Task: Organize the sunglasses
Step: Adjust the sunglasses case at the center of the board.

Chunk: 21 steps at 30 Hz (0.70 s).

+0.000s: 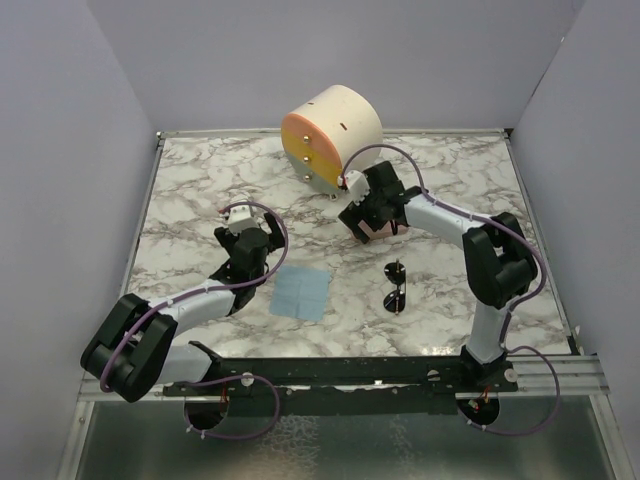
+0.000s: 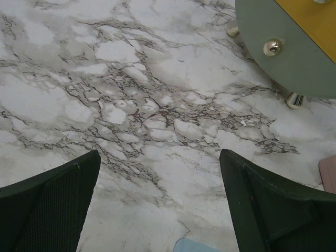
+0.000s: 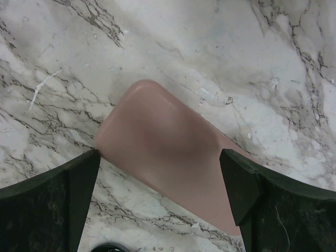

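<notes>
Left gripper (image 2: 158,157): released, jaws wide, nothing between them, over the marble table (image 1: 200,190).
Light blue cloth (image 1: 302,291): flat, 5 o'clock from that gripper.
Cream drum, orange face (image 1: 330,135): 12 o'clock on the table.
Right gripper (image 3: 158,155): released, jaws wide over the pink case (image 3: 173,168); contact unclear.
Sunglasses (image 1: 395,288): on the marble, 5 o'clock from the right gripper, apart.

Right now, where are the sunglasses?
In the top view the sunglasses lie on the marble table, right of centre, a short gap to the right of the light blue cloth.
</notes>
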Each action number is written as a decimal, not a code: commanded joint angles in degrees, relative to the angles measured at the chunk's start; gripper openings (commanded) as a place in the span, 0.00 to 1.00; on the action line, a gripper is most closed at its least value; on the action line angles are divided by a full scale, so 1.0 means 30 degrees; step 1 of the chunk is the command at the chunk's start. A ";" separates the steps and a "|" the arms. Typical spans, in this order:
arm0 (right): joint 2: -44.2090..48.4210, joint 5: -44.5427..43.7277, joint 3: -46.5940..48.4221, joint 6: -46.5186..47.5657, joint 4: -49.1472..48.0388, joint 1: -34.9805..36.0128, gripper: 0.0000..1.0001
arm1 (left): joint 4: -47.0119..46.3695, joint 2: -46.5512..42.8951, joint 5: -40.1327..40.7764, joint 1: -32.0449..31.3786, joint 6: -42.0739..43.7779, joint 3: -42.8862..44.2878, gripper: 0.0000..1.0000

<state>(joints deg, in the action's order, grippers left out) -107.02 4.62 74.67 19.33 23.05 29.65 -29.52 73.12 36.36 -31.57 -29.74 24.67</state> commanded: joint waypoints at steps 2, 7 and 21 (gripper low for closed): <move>-0.0991 0.0223 0.0737 0.0605 0.0335 -0.0050 1.00 | -0.0470 -0.0016 0.0154 0.0058 -0.0188 -0.0089 0.99; -0.1543 0.0607 0.0906 0.0638 0.0343 -0.0353 1.00 | -0.0444 0.0001 0.0141 0.0066 -0.0143 -0.0098 0.99; -0.3153 0.0158 0.1416 0.0753 -0.0146 -0.0420 1.00 | -0.0444 0.0331 0.0229 0.0091 -0.0158 0.0000 0.99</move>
<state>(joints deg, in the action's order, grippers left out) -113.14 5.21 79.02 21.34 23.14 28.75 -29.52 73.28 36.36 -31.57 -29.89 24.62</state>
